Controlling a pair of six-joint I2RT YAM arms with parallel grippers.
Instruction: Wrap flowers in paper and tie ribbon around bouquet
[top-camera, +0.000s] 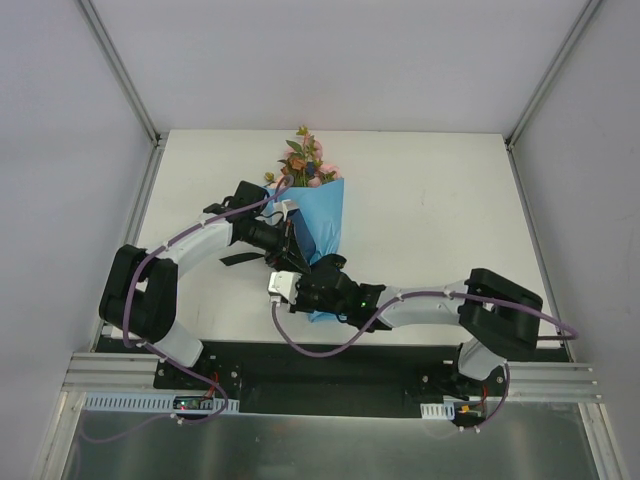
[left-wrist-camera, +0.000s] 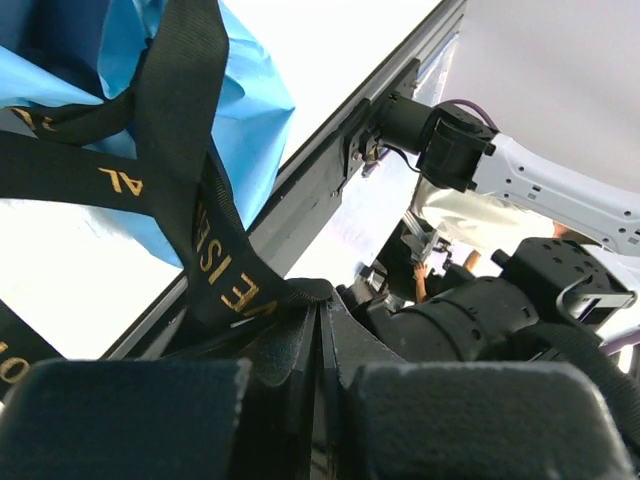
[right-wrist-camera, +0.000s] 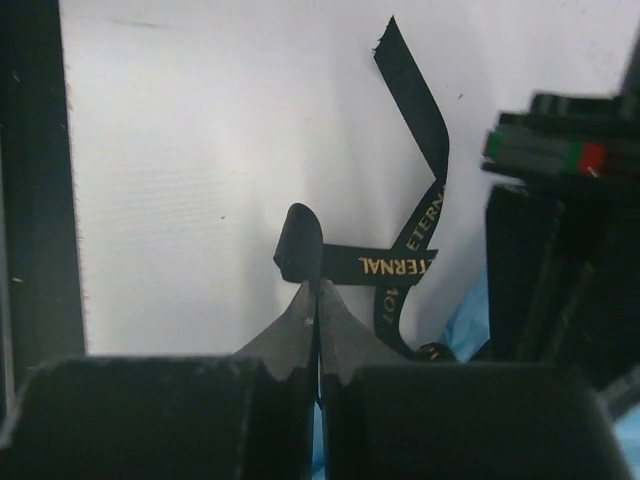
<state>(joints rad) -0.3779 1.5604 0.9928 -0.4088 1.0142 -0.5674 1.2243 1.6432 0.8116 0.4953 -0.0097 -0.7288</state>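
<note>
Although the flowers (top-camera: 303, 160) are already rolled into the light blue paper (left-wrist-camera: 245, 110), the tying is not done, and that looks to be the step in hand. Seen from above, the bouquet (top-camera: 322, 215) lies in the middle of the white surface (top-camera: 430, 200), with its blooms pointing to twelve o'clock and the cone's narrow end toward six. The left pincer (left-wrist-camera: 318, 300) sits at the cone's nine o'clock side, its jaws closed flat on the black ribbon (left-wrist-camera: 215, 250), which carries gold lettering. In its wrist view, bands of ribbon cross in front of the paper and one runs down into the closed tips. The right pincer (right-wrist-camera: 317, 285) is low on the cone, at about seven o'clock. It is also closed, nipping a small fold of the same ribbon, and in its wrist view a loose tail curls up toward one o'clock over bare surface. Whether a knot has formed cannot be told, since the arms partly hide the crossing. My reading is that the next move calls for both pincers to draw their ends apart, evenly and gently. That would cinch the ribbon round the cone without crushing the paper, dragging the bouquet or letting the ribbon slip free.
</note>
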